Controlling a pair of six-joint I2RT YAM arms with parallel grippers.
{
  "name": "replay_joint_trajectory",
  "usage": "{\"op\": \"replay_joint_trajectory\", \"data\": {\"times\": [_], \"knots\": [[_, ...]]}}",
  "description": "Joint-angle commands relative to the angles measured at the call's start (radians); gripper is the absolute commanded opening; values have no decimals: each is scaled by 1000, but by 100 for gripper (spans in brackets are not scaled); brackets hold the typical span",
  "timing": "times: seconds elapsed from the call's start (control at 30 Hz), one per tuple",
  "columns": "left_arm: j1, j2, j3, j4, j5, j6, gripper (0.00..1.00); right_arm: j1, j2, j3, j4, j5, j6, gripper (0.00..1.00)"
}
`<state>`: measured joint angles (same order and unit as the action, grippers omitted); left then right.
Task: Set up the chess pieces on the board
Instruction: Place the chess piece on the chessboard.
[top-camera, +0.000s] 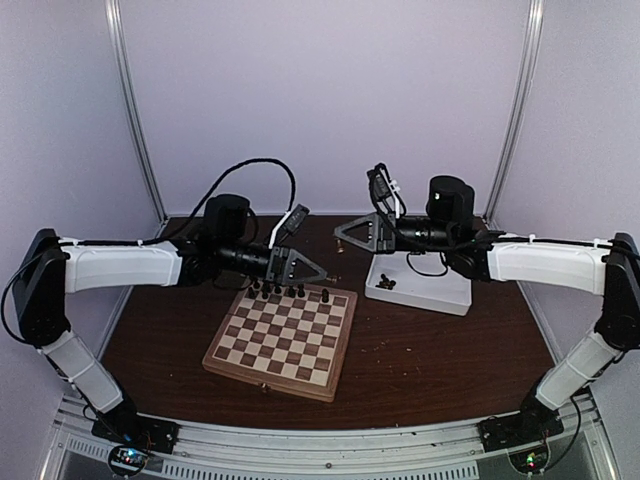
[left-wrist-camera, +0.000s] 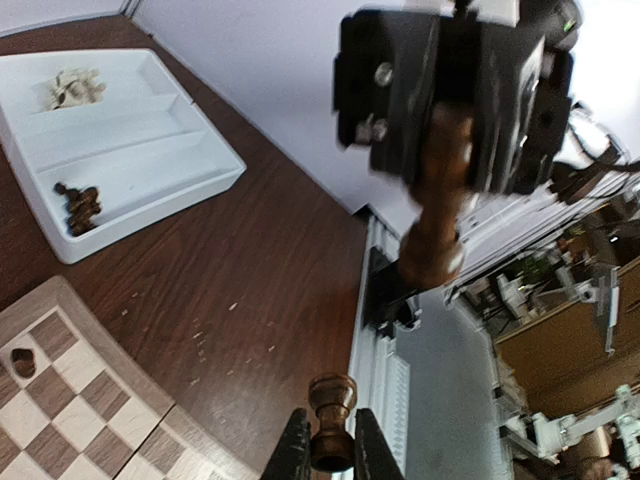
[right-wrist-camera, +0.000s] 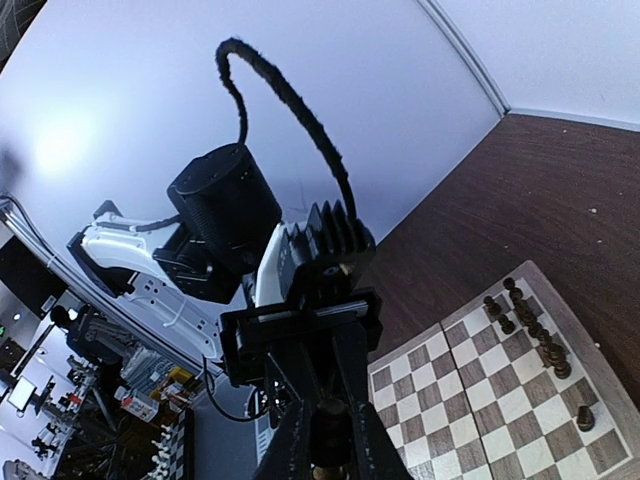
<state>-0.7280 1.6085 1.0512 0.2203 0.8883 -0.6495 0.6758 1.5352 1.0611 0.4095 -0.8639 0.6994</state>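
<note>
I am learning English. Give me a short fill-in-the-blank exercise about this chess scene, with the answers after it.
1. The pieces standing on the board are all ___, not cream.
2. The tray beside the board is ___ in colour.
3. The left hand and the right hand each hold one chess ___.
4. In the top view, the tray lies to the ___ of the board.
Missing words: dark; white; piece; right.
</note>
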Motion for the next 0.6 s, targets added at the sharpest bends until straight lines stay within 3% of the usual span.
{"op": "replay_joint_trajectory", "data": {"times": [0.0,0.23,0.57], "knots": [[-63,-35,126,-468,-238,333,0,-38,-95,-16,-139,74,-122,11],[-179,68,356,-913,-625,562,0,-49,-163,-22,-400,239,-286,10],[-262,365,674,-1244,-872,674,3,-75,-305,-162,-378,458,-284,11]]}}
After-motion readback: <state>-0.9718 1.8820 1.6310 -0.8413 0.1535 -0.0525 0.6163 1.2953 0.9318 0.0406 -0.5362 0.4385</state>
